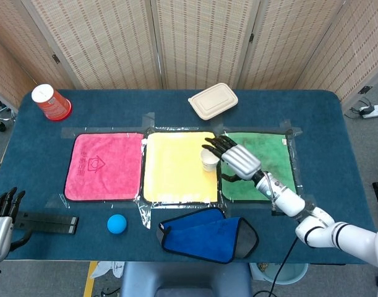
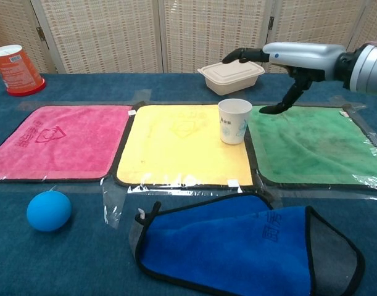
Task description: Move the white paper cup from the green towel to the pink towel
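Standing upright on right edge of yellow towel (image 2: 182, 143), close to its border with green towel (image 2: 314, 143): white paper cup (image 2: 234, 121), mouth up, blue print on side. Not on green towel, not on pink towel (image 2: 55, 142), which lies left of yellow towel, well apart from cup.

Hovering above and just right of cup: right hand (image 2: 281, 58), fingers spread, holding nothing, clear of cup in chest view; thumb hanging down toward green towel. From head view, hand (image 1: 237, 159) overlapping cup (image 1: 209, 159) edge, contact not confirmed there.

Resting far left of cup, over tabletop's front left corner: left hand (image 1: 2, 216), fingers up and slightly apart, nothing in it; only partly in frame.

Elsewhere, relative to cup:
- behind, toward screen: lidded beige food box (image 2: 231, 75).
- far back left corner: red cup (image 2: 15, 69), upside down.
- front, near edge: blue cloth (image 2: 237, 243) with grey-black trim, folded loosely.
- front left: blue ball (image 2: 49, 210), below pink towel.

Noted clear tape along towel edges, holding towels to tabletop.
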